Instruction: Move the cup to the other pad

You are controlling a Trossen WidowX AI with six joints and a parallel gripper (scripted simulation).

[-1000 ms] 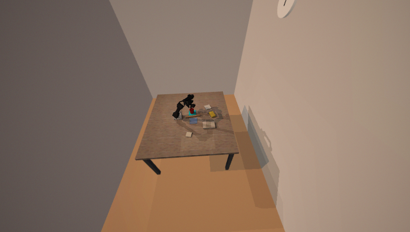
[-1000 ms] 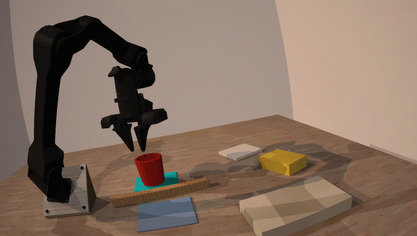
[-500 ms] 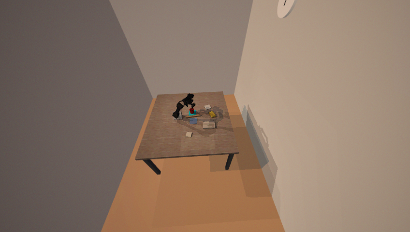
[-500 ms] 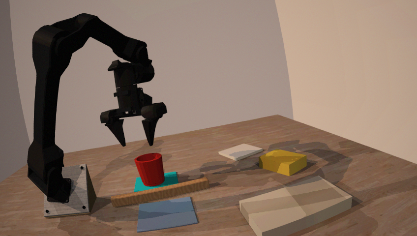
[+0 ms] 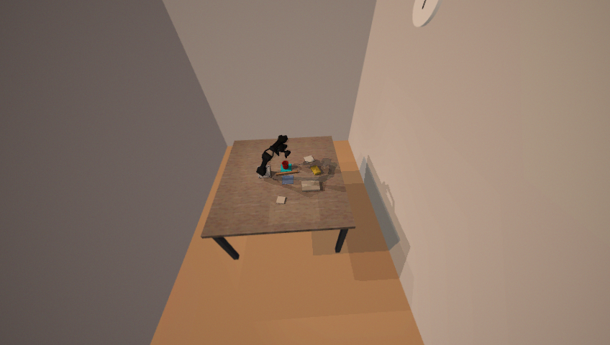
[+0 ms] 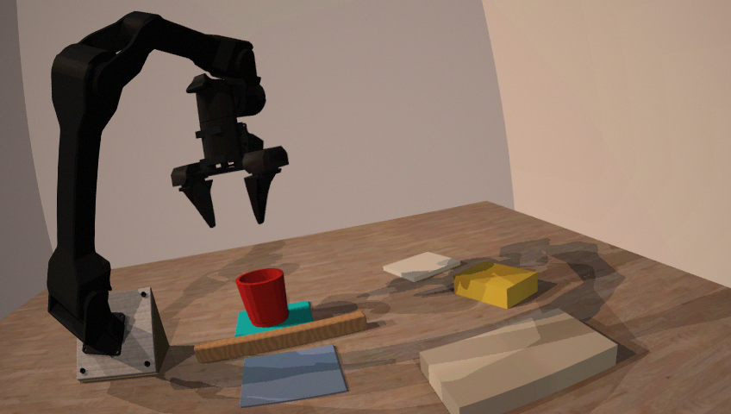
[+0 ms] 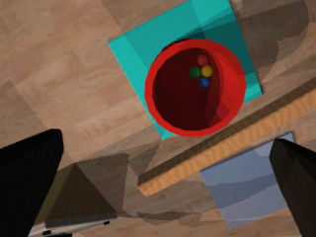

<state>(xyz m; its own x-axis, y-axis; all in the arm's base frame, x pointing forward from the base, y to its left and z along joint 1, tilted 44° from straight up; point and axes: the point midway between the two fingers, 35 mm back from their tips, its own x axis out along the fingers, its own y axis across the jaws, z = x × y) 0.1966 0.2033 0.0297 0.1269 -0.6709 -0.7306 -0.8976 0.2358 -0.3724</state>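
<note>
The red cup [image 5: 285,164] [image 6: 266,302] [image 7: 227,99] stands upright on the teal pad [image 6: 301,310] [image 7: 133,54]. Several marbles [image 7: 206,71] lie together on its bottom: red, green, yellow and blue. The blue-grey pad [image 5: 287,180] [image 6: 295,377] [image 7: 247,183] is bare, on the other side of the wooden bar. My gripper [image 6: 236,225] [image 7: 169,144] is wide open and empty, pointing down. It hangs well above the cup, not touching it. In the wrist view the cup is ahead of the fingertips, not between them.
The wooden bar [image 5: 287,172] [image 6: 282,338] [image 7: 222,153] lies between the two pads. A yellow block [image 5: 315,170] [image 6: 518,290], a large beige block [image 5: 310,185] [image 6: 522,359] and a pale flat block [image 5: 308,159] [image 6: 422,264] are to the right. A small pale block [image 5: 280,199] is nearer the table's front.
</note>
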